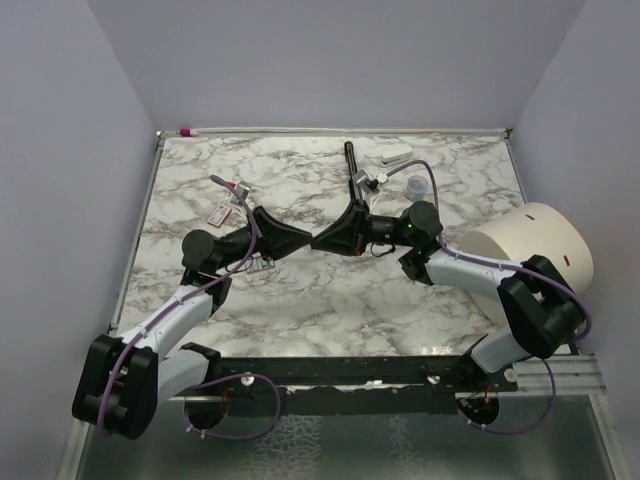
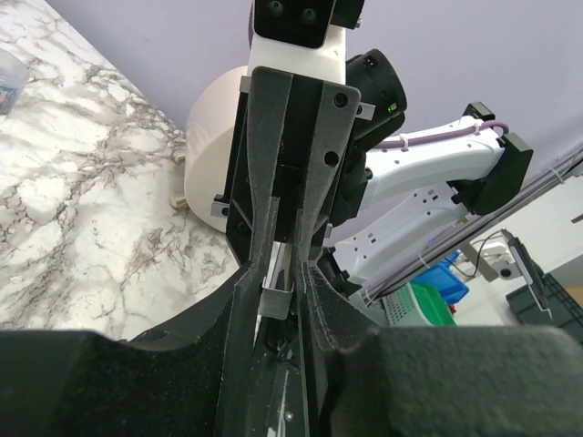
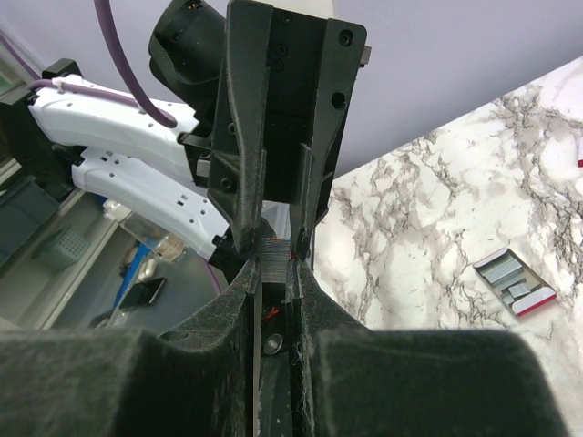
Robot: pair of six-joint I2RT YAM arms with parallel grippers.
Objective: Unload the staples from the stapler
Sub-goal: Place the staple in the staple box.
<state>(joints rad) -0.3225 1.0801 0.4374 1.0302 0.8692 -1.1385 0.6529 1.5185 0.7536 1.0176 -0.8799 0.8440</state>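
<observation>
My two grippers meet tip to tip above the middle of the table, the left gripper [image 1: 304, 243] coming from the left and the right gripper [image 1: 321, 243] from the right. In the right wrist view my right gripper [image 3: 274, 278] is shut on a short grey strip of staples [image 3: 275, 253] that sticks out of its tip. In the left wrist view my left gripper [image 2: 279, 273] is part open around that strip of staples [image 2: 276, 296], seen end-on as a U.
A small red-and-white tray [image 3: 515, 282] with grey strips lies on the marble far left [image 1: 220, 213]. A long black bar [image 1: 352, 170], a white block [image 1: 394, 154] and a clear cup [image 1: 416, 186] sit at the back. A big white cylinder [image 1: 530, 245] stands right.
</observation>
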